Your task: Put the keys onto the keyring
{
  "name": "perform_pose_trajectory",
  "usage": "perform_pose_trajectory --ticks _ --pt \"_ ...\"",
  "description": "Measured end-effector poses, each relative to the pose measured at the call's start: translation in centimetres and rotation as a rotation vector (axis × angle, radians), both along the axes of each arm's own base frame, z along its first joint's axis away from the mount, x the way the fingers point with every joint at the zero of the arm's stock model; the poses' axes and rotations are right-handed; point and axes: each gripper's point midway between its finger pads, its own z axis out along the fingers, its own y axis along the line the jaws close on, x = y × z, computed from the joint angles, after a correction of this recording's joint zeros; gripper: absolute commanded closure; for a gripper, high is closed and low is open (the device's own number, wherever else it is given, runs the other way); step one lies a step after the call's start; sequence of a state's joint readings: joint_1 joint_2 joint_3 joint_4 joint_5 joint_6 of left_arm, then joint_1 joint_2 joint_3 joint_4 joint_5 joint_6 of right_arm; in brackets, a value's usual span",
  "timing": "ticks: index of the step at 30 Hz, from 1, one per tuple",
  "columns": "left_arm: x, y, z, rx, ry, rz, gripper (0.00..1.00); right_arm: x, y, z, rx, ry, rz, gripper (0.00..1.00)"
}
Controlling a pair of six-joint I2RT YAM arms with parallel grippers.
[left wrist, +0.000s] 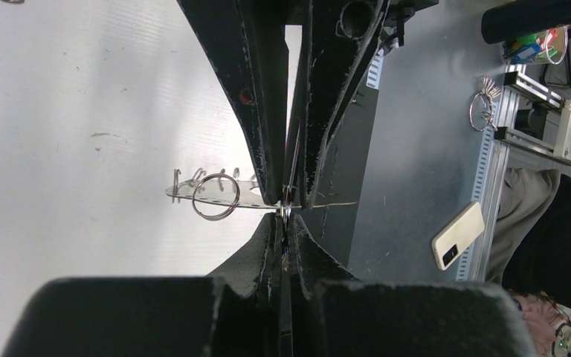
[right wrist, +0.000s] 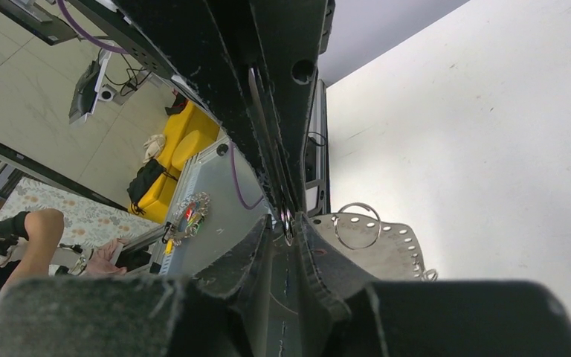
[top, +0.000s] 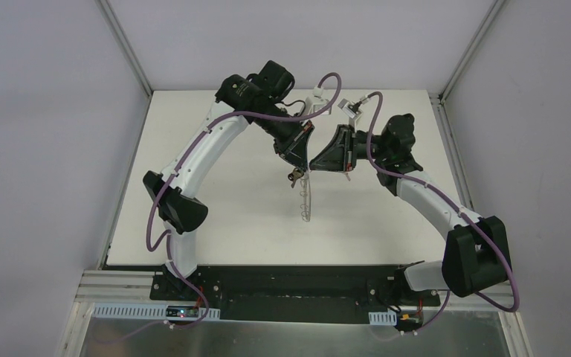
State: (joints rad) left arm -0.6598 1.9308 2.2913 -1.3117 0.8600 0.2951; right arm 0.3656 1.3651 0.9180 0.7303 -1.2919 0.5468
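Left end effector (left wrist: pixel 286 210) pressed together on edge of keyring (left wrist: pixel 193 191) — thin grey band held mid-tabletop (top: pixel 215 216), seemingly lifted clear. Wire loops along one edge, larger split ring (left wrist: pixel 215 219) hanging through. Right end effector (right wrist: pixel 288 223) nearly closed at band's far end; gripping or not, cannot tell. Band likely light, stiff, slick — pinch flat faces, clear of loops. Keys too small to place.

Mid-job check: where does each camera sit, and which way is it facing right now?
Top external: above and behind the bases, looking down on the table; left arm, right arm, left pincer, right pincer show.
Left wrist: on the left arm, looking along its fingers at the keyring, edge-on.
Right wrist: on the right arm, along its fingers at the keyring's holed face.
Shared: the keyring.
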Motion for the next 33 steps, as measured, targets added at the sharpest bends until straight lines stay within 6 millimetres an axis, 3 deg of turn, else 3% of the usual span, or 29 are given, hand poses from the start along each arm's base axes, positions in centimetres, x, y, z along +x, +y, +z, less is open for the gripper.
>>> perform_pose_trajectory --ticks 8,17,24,33 --pt "0.10 -0.10 0.03 -0.003 0.000 0.005 1.00 -0.18 0.26 -0.81 -0.021 0.011 0.009 0.86" --pt "0.05 -0.07 -0.42 0.006 0.012 0.004 1.00 -0.08 0.34 -0.82 -0.027 0.021 0.008 0.83" --pt "-0.09 -0.12 -0.66 0.006 0.026 0.000 1.00 0.04 0.37 -0.74 -0.028 0.023 0.006 1.00" --pt "0.01 -0.10 -0.61 0.002 0.034 0.006 1.00 0.10 0.32 -0.73 -0.028 0.023 0.004 1.00"
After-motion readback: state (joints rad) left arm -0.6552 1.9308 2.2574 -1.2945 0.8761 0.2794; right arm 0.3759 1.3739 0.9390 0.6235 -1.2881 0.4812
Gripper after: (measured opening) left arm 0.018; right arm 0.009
